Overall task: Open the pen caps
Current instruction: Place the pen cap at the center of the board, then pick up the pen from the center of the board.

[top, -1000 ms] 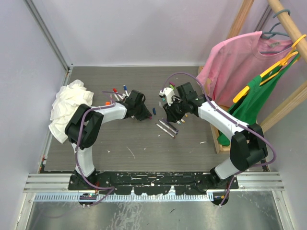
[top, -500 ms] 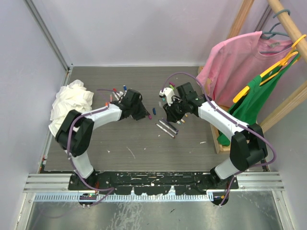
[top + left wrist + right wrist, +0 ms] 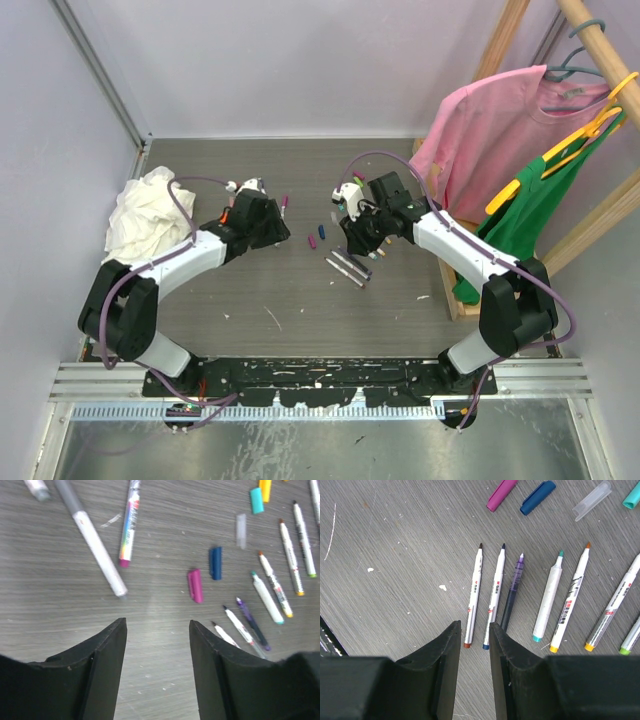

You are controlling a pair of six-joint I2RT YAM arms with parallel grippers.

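Observation:
Loose pen caps lie on the grey table: a magenta cap (image 3: 195, 585) (image 3: 502, 494) (image 3: 312, 240), a blue cap (image 3: 215, 563) (image 3: 538, 497) (image 3: 321, 231), a clear cap (image 3: 241, 530) (image 3: 591, 500) and a teal cap (image 3: 256, 500). Several uncapped white pens (image 3: 492, 597) (image 3: 346, 268) lie in a row. A pen with a magenta end (image 3: 128, 527) and a white-grey pen (image 3: 95, 542) lie apart. My left gripper (image 3: 157, 622) (image 3: 270, 222) is open and empty, left of the caps. My right gripper (image 3: 475, 625) (image 3: 352, 240) is narrowly open and empty, just above the pen row's ends.
A crumpled white rag (image 3: 140, 225) lies at the table's left edge. A wooden rack (image 3: 500, 60) with a pink shirt (image 3: 490, 125) and a green shirt (image 3: 530, 210) stands at the right. Grey walls close the table at the back and left.
My left arm has drawn back to the left, away from the caps. The magenta cap now lies in the open beside the blue cap. The right arm has not moved.

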